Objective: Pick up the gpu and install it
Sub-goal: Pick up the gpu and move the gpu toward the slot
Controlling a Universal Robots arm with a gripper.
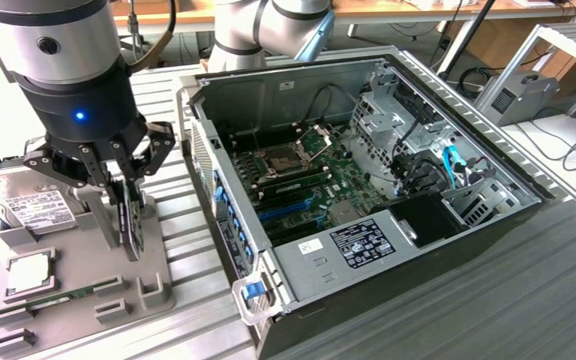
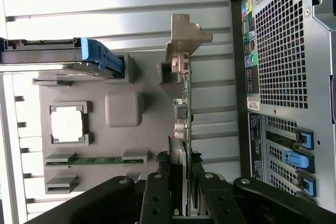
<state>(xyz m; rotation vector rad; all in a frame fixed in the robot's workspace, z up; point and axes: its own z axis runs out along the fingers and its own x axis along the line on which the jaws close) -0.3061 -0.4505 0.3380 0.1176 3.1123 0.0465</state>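
The gpu [image 1: 130, 229] stands on edge, dark and thin, at the right side of the grey parts tray [image 1: 88, 274]. My gripper [image 1: 120, 191] comes down on it from above, its black fingers closed against both faces of the card. In the wrist view the gpu [image 2: 185, 103] runs edge-on away from my gripper [image 2: 179, 182], with a finger [image 2: 156, 198] on each side and the silver end bracket [image 2: 186, 38] at the far end beside a tray post. I cannot tell whether the card is lifted off the tray [image 2: 123, 145].
The tray also holds a hard drive [image 1: 28, 202], a CPU [image 1: 30, 274] and a RAM stick [image 1: 63, 298]. The open computer case [image 1: 488, 225] lies at the exterior view's right, motherboard [image 1: 298, 187] exposed. Its rear panel [image 2: 289, 51] with blue slot clips [image 2: 296, 156] is close beside the card.
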